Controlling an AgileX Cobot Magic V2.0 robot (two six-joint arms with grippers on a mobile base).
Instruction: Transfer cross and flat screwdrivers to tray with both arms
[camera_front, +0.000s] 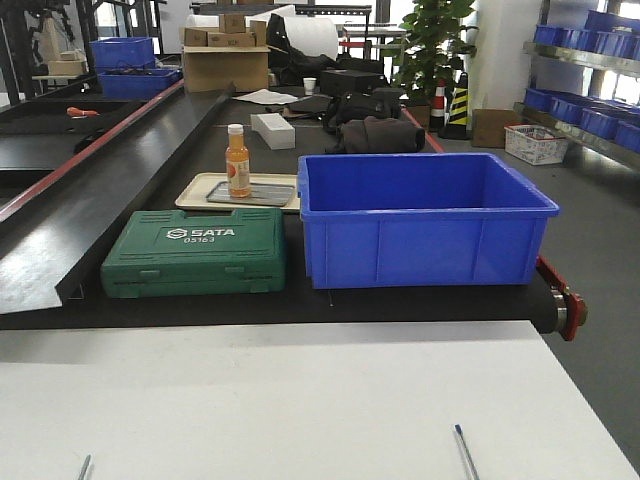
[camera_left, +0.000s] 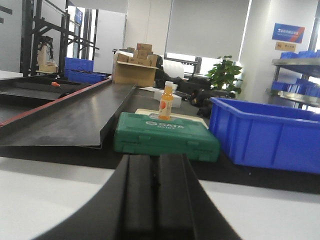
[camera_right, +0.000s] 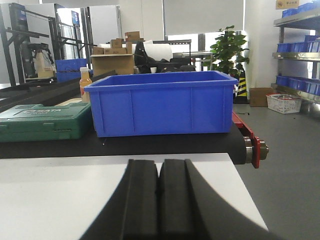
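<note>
Only the front view looks down on the grey metal tray (camera_front: 268, 193). It is shallow and low-rimmed with rounded corners, and it lies inside a beige tray (camera_front: 195, 190) on the black conveyor (camera_front: 300, 305). It sits behind the green SATA case (camera_front: 195, 252) and just left of the blue bin (camera_front: 425, 230), and an orange bottle (camera_front: 237, 160) stands upright on its left part. In the left wrist view the case hides the grey tray, leaving only the bottle and a strip of the beige tray visible. There the left gripper (camera_left: 155, 162) has its fingers pressed together with nothing between them. The right wrist view faces the bin's long side, and the right gripper (camera_right: 159, 167) is likewise closed on nothing, above the white table (camera_right: 50, 195).
</note>
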